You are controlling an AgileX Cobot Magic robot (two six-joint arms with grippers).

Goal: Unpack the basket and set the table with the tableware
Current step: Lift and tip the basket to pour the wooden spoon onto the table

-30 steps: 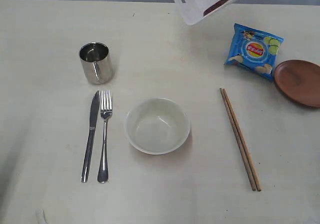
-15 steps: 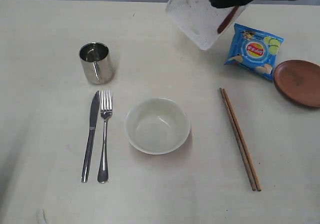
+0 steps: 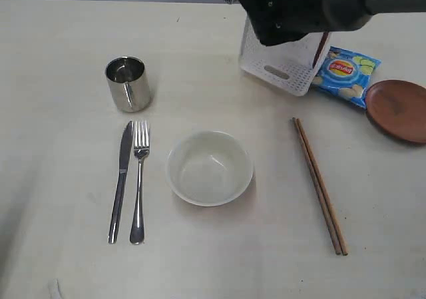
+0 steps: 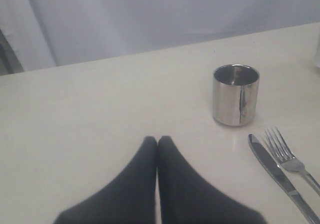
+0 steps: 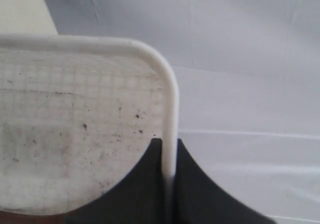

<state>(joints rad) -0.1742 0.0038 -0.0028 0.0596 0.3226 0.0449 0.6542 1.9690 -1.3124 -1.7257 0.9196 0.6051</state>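
Closest on the pale bench (image 3: 60, 259), the knife (image 3: 120, 179) and fork (image 3: 138, 179) lie side by side, their long way running near to far and the fork's prongs at the far end. The two chopsticks (image 3: 320, 186) lie together on the right, also near to far, leaning a bit left at the far end. The bowl (image 3: 209, 168) sits between, open side up. The left fingers (image 4: 150, 154) are pressed together with nothing in them, above the bench well away from the mug (image 3: 127, 83). Farther off are the brown plate (image 3: 399, 109) and a blue crisp bag (image 3: 346, 74). Farthest is the white basket (image 3: 279, 66), right by the bag, its wall with the hand slot facing the near side. The black arm (image 3: 299, 6) hides its top, so I cannot tell its long way or whether it rests on the bench. The right fingers (image 5: 155, 151) are clamped on its rim. It looks light and a bit bendy, so held by one edge it may tip. A thin red-brown stick at its right side is likely the spoon (image 3: 321, 49), standing nearly upright. It should be light and not slippery, best taken by that handle.
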